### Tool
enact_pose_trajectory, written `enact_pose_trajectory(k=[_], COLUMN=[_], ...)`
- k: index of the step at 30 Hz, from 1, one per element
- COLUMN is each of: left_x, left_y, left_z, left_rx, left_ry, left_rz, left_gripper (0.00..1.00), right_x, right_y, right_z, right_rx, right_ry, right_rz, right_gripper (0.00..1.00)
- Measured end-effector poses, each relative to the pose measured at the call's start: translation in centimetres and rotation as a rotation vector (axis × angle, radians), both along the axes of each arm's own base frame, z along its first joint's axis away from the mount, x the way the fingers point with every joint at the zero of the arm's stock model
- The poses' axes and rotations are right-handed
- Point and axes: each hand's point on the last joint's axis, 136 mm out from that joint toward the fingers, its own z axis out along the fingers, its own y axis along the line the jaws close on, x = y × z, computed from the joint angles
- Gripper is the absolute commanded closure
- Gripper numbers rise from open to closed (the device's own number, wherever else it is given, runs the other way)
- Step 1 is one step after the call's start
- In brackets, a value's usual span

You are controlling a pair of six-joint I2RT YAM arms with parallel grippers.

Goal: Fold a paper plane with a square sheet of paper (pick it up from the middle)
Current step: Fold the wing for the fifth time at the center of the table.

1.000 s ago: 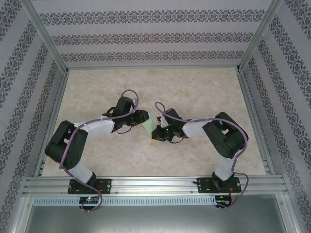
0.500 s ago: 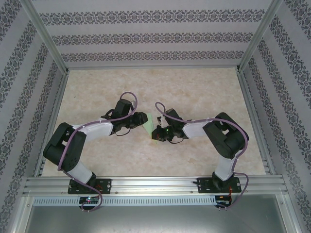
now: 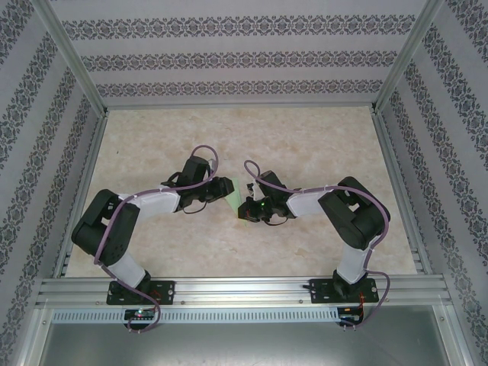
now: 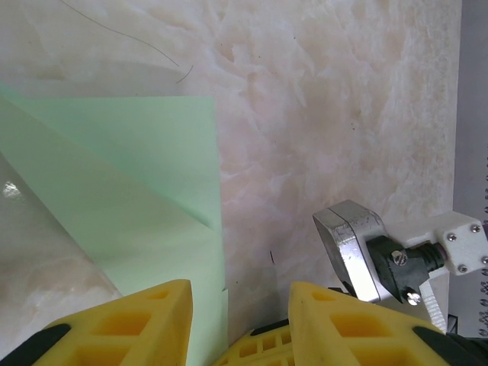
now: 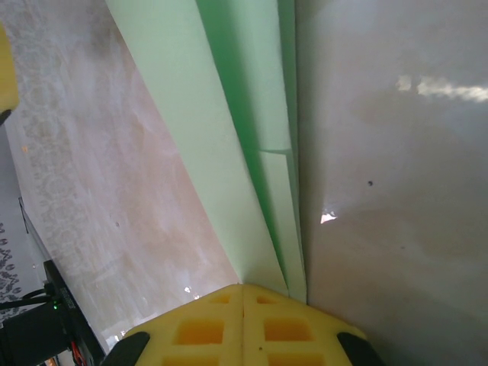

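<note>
The pale green paper plane (image 3: 235, 195) lies folded at the table's middle, between both grippers. In the right wrist view the paper plane (image 5: 221, 130) runs up as narrow stacked layers from my right gripper (image 5: 242, 293), whose yellow fingers (image 5: 293, 328) are pressed together on its end. In the left wrist view the paper plane (image 4: 137, 175) shows a diagonal fold, and its straight edge runs down into the gap of my left gripper (image 4: 240, 293), near the left finger (image 4: 145, 320). That gripper is open. From above, the left gripper (image 3: 226, 189) and right gripper (image 3: 245, 207) nearly meet.
A metal and white part of the right arm (image 4: 358, 248) stands close to the right of my left fingers. The marble-patterned tabletop (image 3: 305, 145) is walled by aluminium rails (image 3: 84, 175) and patterned panels on three sides.
The left arm's elbow shifted slightly out and back. The paper and the right gripper have stayed where they were.
</note>
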Motion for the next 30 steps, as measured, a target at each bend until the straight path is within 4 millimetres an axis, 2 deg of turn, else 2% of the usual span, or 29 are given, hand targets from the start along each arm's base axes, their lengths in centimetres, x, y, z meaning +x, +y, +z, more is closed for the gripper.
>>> enact_pose_trajectory(k=[12,19,30], left_x=[0.5,0.8,1.4], left_y=[-2.6,-2.8,-3.3], left_z=[-2.2,-4.1,-4.3], left_rx=[-0.021,0.009,0.019], left_ry=[0.031,0.055,0.053], left_rz=[-0.065,-0.064,-0.063], left_gripper=[0.60,0.62,0.65], right_x=[0.0,0.0,-0.6], right_y=[0.0,0.0,-1.1], right_z=[0.0,0.0,0.2], right_rx=[0.001,0.004,-0.002], right_ry=[0.010,0.007,0.005], right_rz=[-0.010,-0.011,-0.027], right_gripper=[1.00,1.00,1.00])
